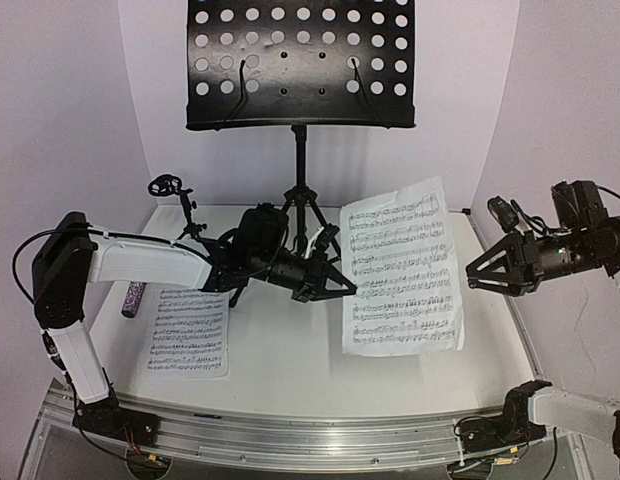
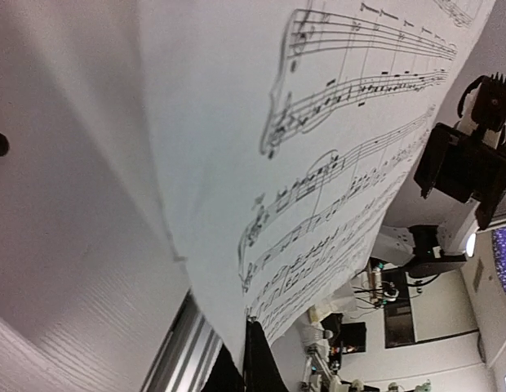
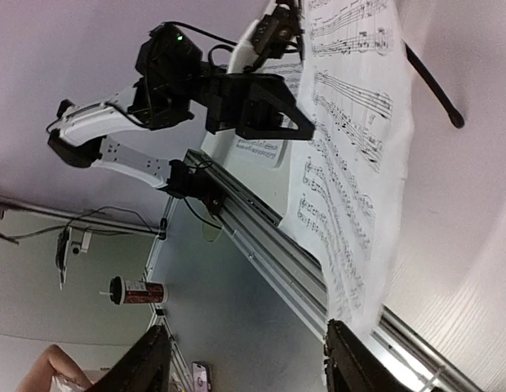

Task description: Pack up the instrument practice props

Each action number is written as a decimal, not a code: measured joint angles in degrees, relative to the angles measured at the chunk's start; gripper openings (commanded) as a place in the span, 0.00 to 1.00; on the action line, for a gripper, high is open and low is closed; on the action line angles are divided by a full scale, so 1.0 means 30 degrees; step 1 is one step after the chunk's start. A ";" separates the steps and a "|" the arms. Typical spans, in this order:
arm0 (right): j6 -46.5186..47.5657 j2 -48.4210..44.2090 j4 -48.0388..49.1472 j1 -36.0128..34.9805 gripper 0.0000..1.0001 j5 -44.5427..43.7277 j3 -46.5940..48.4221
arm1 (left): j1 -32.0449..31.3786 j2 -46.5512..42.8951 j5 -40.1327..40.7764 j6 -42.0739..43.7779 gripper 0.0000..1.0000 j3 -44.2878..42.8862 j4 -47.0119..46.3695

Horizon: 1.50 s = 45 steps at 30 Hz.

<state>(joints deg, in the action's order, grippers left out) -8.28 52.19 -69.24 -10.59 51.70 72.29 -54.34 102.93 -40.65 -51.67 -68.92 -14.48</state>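
one sheet-music page (image 1: pixel 410 270): lifted off worktop (image 1: pixel 290 350)
left hand (image 1: pixel 347 291): pinching its left edge, holding it up
right hand (image 1: pixel 483 279): spread, empty

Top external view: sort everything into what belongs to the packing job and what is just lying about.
Belongs to the job:
music stand
large sheet-music page
small sheet-music page
microphone
small mic stand

Just there:
aluminium rail
table
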 measured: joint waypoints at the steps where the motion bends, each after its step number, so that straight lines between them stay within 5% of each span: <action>1: -0.0096 0.0010 0.0014 0.0000 0.81 -0.0355 0.0000 | 0.0192 -0.0096 0.0134 0.0917 0.00 -0.0245 0.1215; 11: -0.0859 0.0173 0.0039 0.0000 0.85 -0.2030 -0.0466 | 0.5622 -0.3771 0.3512 1.3267 0.00 -0.1073 1.7470; 17: -0.0834 0.1054 0.0036 0.0000 0.85 -0.2234 -0.0284 | 0.8844 -0.4999 0.4857 1.7212 0.00 -0.1985 2.3492; 28: -0.0207 0.3068 0.0068 0.0000 0.85 -0.2141 0.1720 | 1.4471 -0.9766 0.5335 1.9325 0.00 -0.4078 2.7173; 35: 0.0503 0.3962 0.0045 0.0000 0.85 -0.2127 0.2645 | 1.7566 -0.9853 0.3867 1.8949 0.00 -0.7023 2.8488; 45: 0.0674 0.5194 0.0063 0.0000 0.85 -0.1789 0.4295 | 1.7808 -0.5581 0.1602 1.9762 0.00 -1.1890 3.0036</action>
<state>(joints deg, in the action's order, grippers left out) -6.25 67.77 -69.05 -10.59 46.33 85.18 -0.92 86.19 -35.84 7.61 -104.59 75.63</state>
